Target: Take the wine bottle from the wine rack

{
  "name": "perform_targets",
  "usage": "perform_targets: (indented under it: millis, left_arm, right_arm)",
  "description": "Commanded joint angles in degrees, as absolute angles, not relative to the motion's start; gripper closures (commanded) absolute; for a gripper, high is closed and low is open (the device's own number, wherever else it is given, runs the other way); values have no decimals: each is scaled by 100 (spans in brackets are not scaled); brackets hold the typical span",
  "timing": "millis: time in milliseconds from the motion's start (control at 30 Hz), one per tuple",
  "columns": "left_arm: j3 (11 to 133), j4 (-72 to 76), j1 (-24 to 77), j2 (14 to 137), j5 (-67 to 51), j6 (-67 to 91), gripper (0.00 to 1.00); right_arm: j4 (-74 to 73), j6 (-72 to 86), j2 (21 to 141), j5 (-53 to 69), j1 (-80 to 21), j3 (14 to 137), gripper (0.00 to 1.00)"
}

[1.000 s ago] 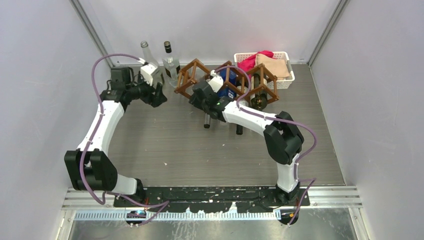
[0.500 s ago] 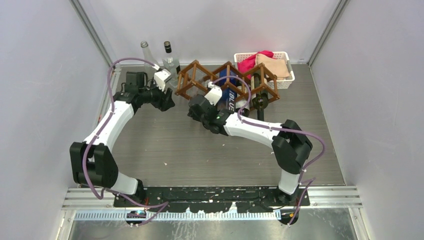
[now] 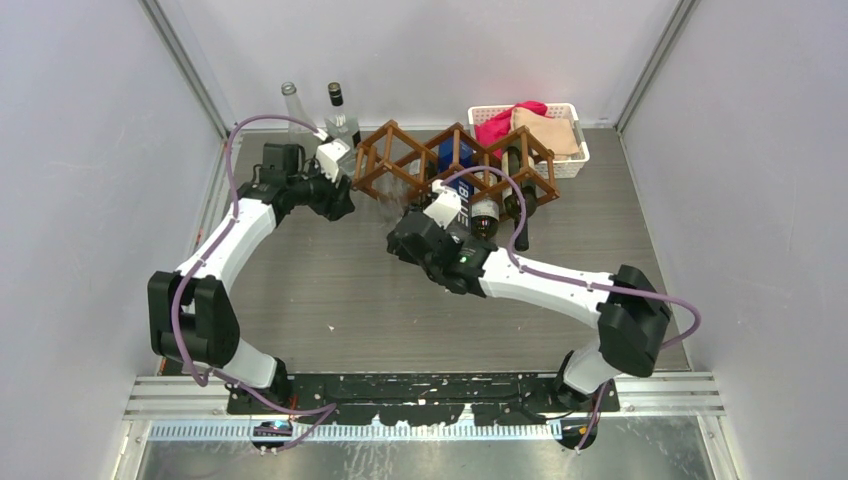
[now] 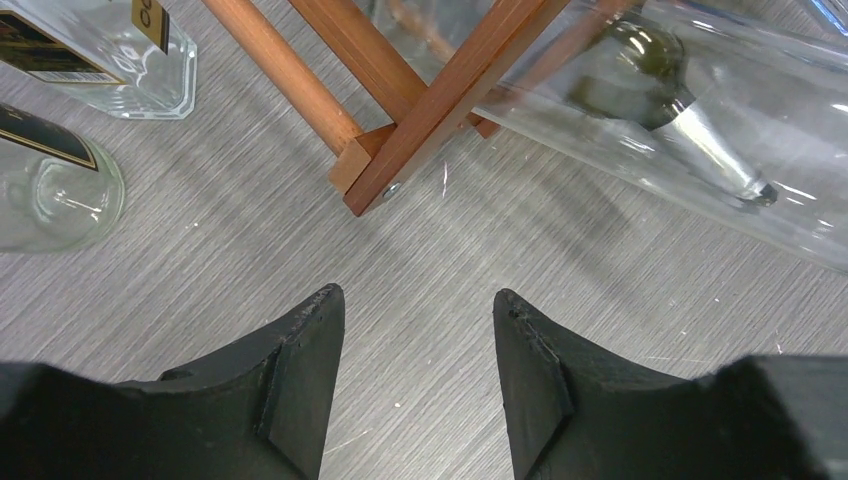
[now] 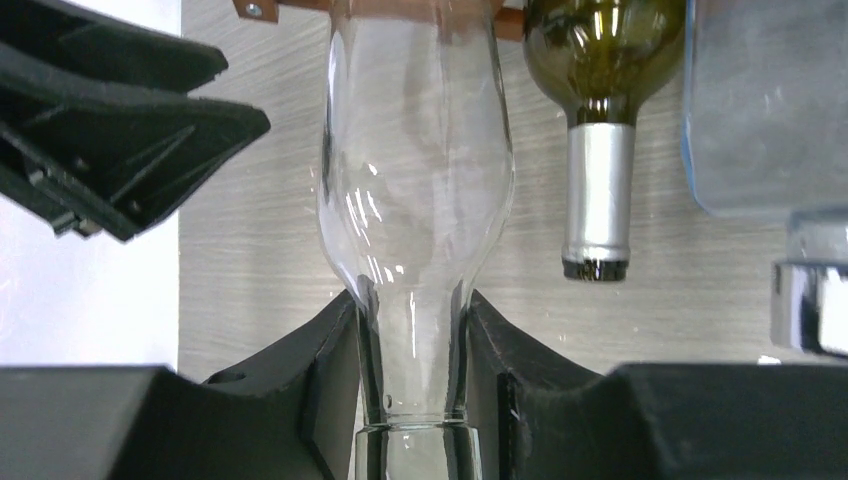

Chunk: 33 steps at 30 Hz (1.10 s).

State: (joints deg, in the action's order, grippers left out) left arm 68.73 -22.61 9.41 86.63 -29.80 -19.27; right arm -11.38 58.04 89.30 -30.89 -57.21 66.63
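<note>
The brown wooden wine rack (image 3: 455, 160) stands at the back middle of the table. A clear glass wine bottle (image 5: 415, 170) lies with its body at the rack's left cell and its neck pointing away from the rack. My right gripper (image 5: 415, 340) is shut on that neck; in the top view it (image 3: 412, 225) sits just in front of the rack. My left gripper (image 4: 418, 300) is open and empty above the table, just short of the rack's left bottom corner (image 4: 400, 150). In the top view it (image 3: 343, 200) is at the rack's left end.
A green bottle with a silver neck (image 5: 597, 150) and a blue bottle (image 5: 770, 100) lie in the rack beside the clear one. Two upright clear bottles (image 3: 292, 100) (image 3: 340, 115) stand at the back left. A white basket (image 3: 570, 160) with cloths stands behind the rack's right end.
My right arm has drawn back toward the near side with the clear bottle's neck in its grip. My left gripper has moved right, up to the rack's left end.
</note>
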Motion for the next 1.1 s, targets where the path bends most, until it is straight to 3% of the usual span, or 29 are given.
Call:
perform_targets:
  millis: [0, 333, 767, 1067]
  left_arm:
    - [7062, -2095, 976, 8580, -2975, -1927, 43]
    - [7265, -3738, 976, 7830, -3461, -3387, 12]
    - [7453, -5702, 976, 6969, -4389, -4712, 0]
    - [6695, -5235, 1131, 6271, -5022, -4966, 0]
  right_arm:
    - [-1533, 6028, 8359, -3471, -5875, 6491, 99]
    - [-2197, 6084, 7489, -3316, -6009, 6458, 99]
    - [-2968, 5808, 7439, -2508, -6127, 7090, 99]
    - [-2823, 5419, 7784, -1833, -6185, 7485, 99]
